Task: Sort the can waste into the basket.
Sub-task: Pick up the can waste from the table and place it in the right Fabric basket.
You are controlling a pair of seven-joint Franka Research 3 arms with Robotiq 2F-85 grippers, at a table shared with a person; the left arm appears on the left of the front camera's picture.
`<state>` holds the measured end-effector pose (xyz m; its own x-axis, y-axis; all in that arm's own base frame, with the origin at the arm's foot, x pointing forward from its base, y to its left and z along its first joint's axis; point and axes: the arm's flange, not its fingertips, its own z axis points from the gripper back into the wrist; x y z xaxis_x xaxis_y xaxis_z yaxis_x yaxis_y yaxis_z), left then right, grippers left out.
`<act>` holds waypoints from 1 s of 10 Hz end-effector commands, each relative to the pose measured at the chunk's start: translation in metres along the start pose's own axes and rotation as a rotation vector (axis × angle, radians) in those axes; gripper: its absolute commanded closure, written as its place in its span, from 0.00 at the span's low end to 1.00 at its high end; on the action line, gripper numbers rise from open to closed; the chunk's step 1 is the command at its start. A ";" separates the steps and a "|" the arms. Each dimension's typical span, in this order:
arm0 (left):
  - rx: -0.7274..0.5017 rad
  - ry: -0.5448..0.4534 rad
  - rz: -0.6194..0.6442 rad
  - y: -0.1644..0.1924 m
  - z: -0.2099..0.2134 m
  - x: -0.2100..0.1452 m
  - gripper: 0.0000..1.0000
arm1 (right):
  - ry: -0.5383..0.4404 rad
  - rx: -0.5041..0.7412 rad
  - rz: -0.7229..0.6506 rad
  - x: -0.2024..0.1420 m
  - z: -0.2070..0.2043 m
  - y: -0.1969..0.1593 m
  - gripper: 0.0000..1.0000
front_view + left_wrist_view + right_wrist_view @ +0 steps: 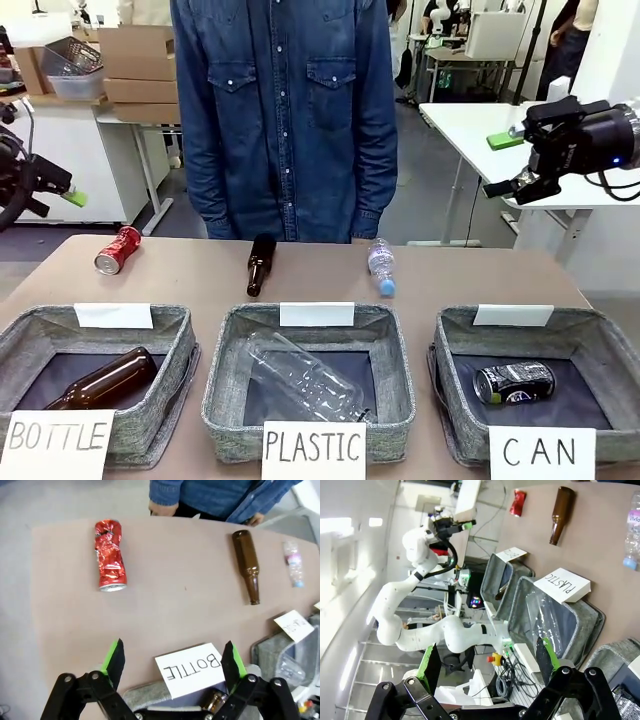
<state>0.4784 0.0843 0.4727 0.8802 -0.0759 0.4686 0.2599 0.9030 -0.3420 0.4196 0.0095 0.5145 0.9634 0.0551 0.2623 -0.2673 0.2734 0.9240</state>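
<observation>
On the desk the CAN basket sits at the robot's right. The left tool hangs released and empty over the desk's near left; the right tool, likewise released, is raised at the right. The black can lies inside the basket; the red can lies on the desk's far left, so roughly half looks done

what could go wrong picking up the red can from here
1. The red can lies crumpled on its side; the open left gripper could pinch it unevenly and it might roll.
2. The CAN basket sits at the opposite end, so a mid-carry drop may land in the BOTTLE basket or PLASTIC basket.
</observation>
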 end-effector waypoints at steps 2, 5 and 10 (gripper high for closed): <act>-0.008 0.095 -0.071 0.038 -0.061 0.052 0.00 | 0.012 -0.003 0.019 0.000 0.002 0.001 0.00; 0.045 0.187 -0.021 0.070 -0.116 0.083 0.00 | 0.012 -0.003 0.019 0.000 0.002 0.001 0.00; 0.122 0.254 -0.006 0.092 -0.187 0.104 0.00 | 0.012 -0.003 0.019 0.000 0.002 0.001 0.00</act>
<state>0.6579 0.0825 0.3317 0.9530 -0.1724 0.2490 0.2361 0.9379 -0.2540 0.4197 0.0093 0.5144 0.9635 0.0551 0.2619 -0.2669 0.2735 0.9241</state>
